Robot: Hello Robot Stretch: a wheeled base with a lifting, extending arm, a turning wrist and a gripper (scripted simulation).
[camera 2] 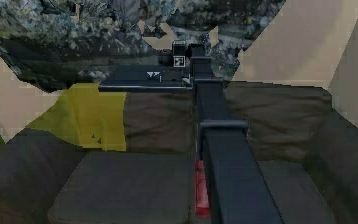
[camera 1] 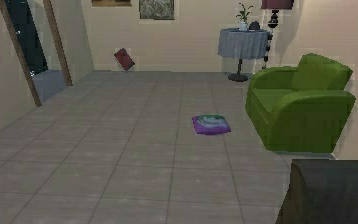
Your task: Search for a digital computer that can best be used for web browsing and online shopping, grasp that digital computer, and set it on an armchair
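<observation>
My pincer [camera 2: 163,62] upper centre, flat dark slab [camera 2: 127,82] at its end — hold and spread, I cannot tell. Likely carry step; next — reach the green armchair [camera 1: 299,100], frame right.

The tiled floor [camera 1: 107,160] lies open toward the doorway [camera 1: 29,40]; 1 purple thing [camera 1: 212,124] lies mid-floor, and the green armchair [camera 1: 299,100] and round table [camera 1: 245,45] crowd the forward view's right.

Arm: dark square bar [camera 2: 223,150] rising from the bottom edge, red strip low on its side.
Gripper: [camera 2: 165,66] at the bar's far end, by two white marked squares.
Slab: flat dark grey slab [camera 2: 135,82] at the gripper; held or resting, cannot tell.
Seat: dark brown upholstered seat [camera 2: 117,185] under the arm.
Patch: yellow patch [camera 2: 87,115] on the backrest.
</observation>
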